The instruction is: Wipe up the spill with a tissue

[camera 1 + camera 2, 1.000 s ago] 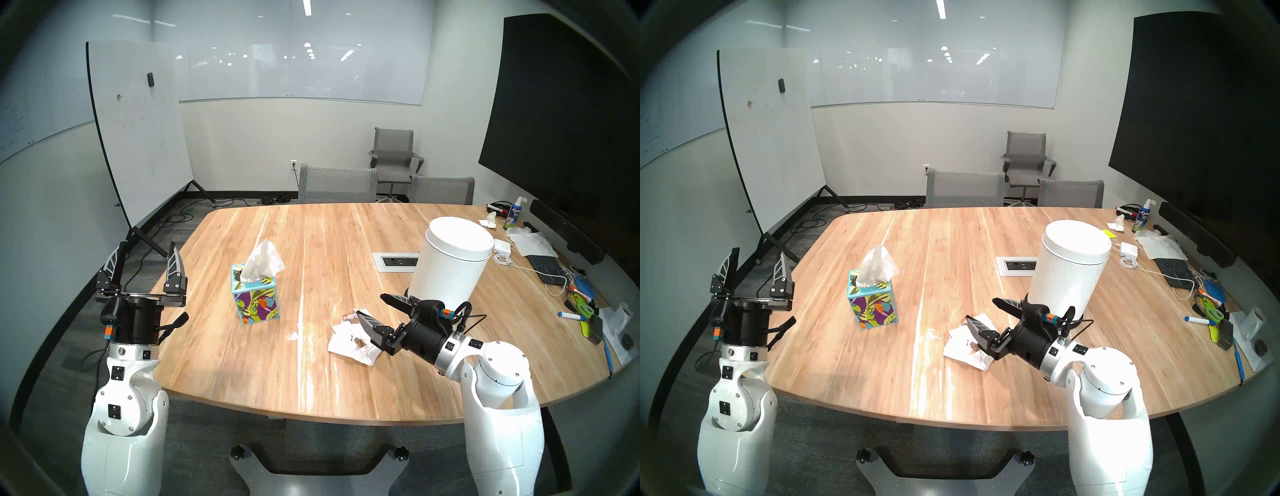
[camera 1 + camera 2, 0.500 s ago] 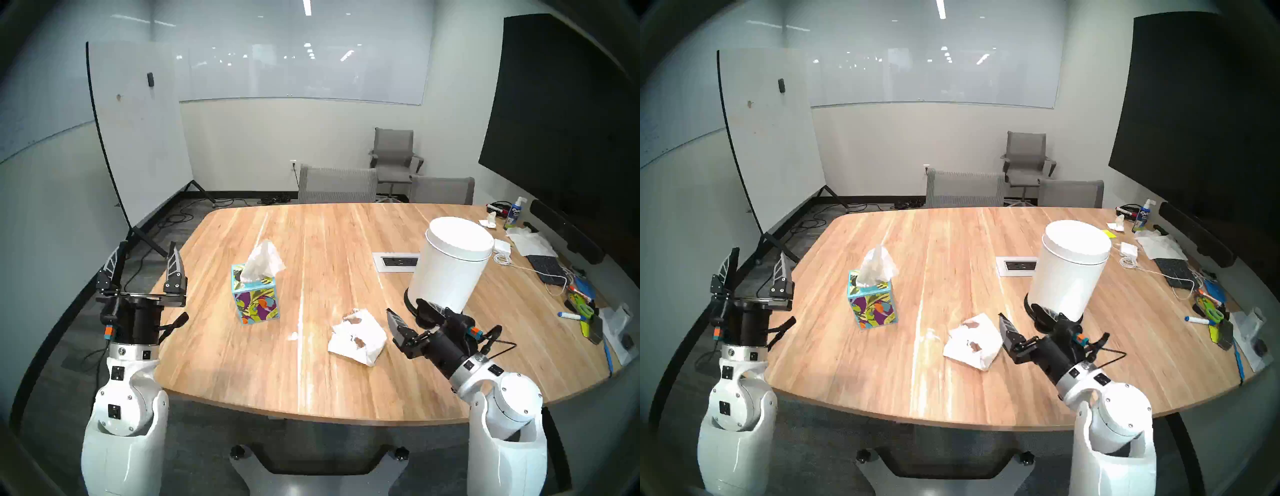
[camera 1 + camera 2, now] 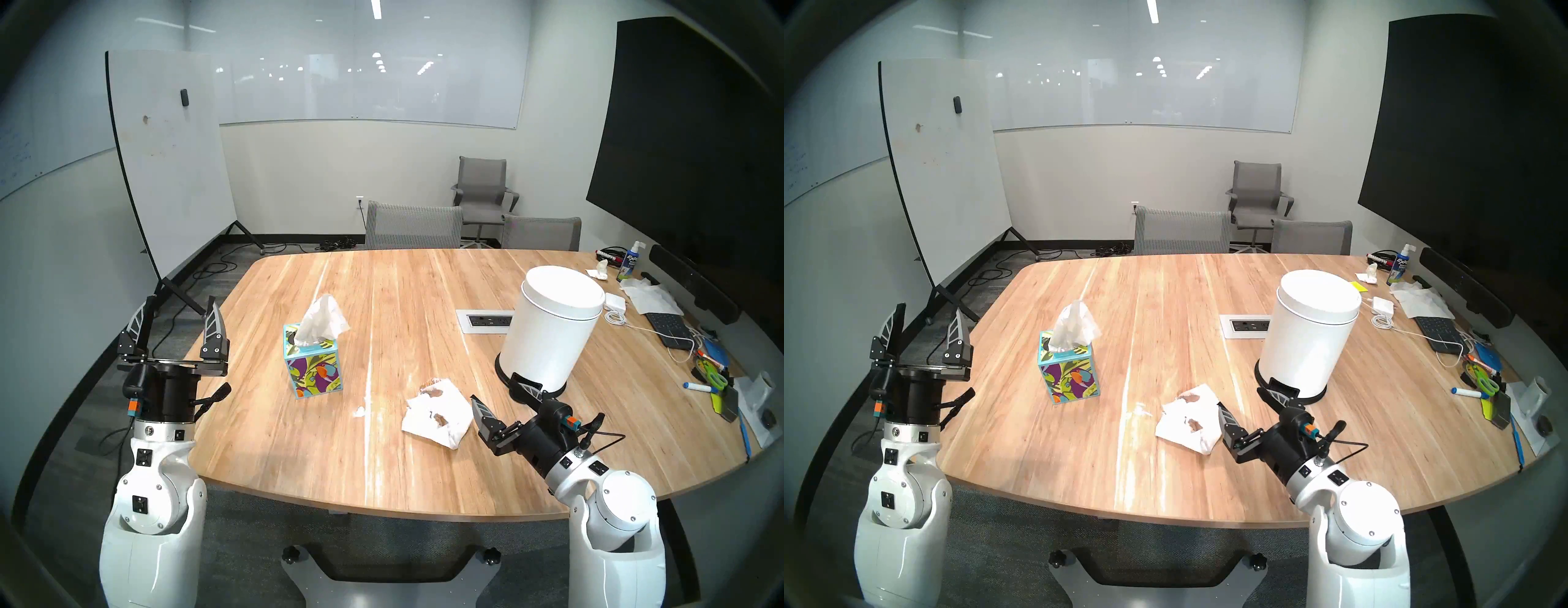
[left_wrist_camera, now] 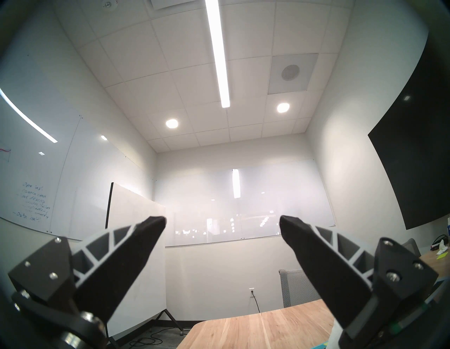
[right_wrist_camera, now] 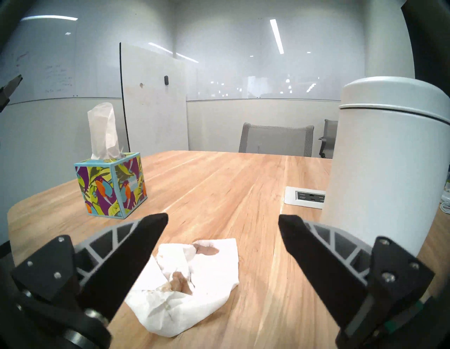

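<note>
Both my grippers, left [image 3: 178,312] and right [image 3: 494,392], gape empty; tissue box [image 3: 312,365] sprouts a sheet, lidded white bin's [image 3: 551,325] contents unseen; only my right wrist view shows the stained tissue [image 5: 192,280] closely.

The blue spray bottle [image 3: 631,262] at the far right of the desk [image 3: 407,297], beyond the white bin [image 3: 551,327], reads "EXPO"; whiteboard handwriting stays illegible.

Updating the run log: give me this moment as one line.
tissue: stained, loose on table | whitish blot: unwiped | right gripper: open, beside tissue | left gripper: open, raised
</note>
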`<action>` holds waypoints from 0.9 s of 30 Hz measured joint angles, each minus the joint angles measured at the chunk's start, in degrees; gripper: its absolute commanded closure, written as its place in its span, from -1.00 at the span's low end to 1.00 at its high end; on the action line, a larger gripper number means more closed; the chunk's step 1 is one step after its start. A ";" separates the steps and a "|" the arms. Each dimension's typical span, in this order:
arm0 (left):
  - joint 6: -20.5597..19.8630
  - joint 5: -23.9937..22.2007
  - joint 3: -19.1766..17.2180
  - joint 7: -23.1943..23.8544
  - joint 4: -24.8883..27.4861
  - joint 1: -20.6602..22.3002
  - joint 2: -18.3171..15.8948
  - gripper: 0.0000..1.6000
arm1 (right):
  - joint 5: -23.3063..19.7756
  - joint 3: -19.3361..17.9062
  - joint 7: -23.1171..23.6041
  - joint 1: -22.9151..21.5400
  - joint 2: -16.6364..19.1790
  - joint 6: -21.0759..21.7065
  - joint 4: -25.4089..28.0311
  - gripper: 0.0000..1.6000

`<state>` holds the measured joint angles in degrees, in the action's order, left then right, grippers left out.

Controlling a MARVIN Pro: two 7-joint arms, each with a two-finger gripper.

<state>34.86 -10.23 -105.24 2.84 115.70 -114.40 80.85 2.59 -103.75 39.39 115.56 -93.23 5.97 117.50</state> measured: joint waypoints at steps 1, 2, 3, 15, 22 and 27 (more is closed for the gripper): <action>0.00 0.00 0.00 0.00 0.00 0.00 0.00 -1.00 | 0.09 0.06 0.16 -0.02 0.11 -0.01 -0.13 -1.00; 0.00 0.00 0.00 0.00 0.00 0.00 0.00 -1.00 | 0.26 0.14 0.55 -0.03 0.33 -0.04 -0.32 -1.00; 0.00 0.00 0.00 0.00 0.00 0.00 0.00 -1.00 | 0.38 0.19 0.89 -0.03 0.53 -0.07 -0.41 -1.00; 0.00 0.00 0.00 0.00 0.00 -0.01 0.00 -1.00 | 0.26 1.44 2.03 0.38 0.23 -3.86 -0.23 -1.00; 0.00 0.00 0.00 0.00 0.01 -0.01 0.00 -1.00 | 0.33 2.15 0.67 0.52 -0.80 -5.97 -0.39 -1.00; 0.00 0.00 0.00 0.00 0.01 -0.01 0.00 -1.00 | 0.33 2.35 0.17 0.61 -1.10 -6.64 -0.49 -1.00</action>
<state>34.86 -10.23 -105.24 2.84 115.70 -114.41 80.85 2.92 -101.41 39.56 116.17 -94.33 -0.67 117.01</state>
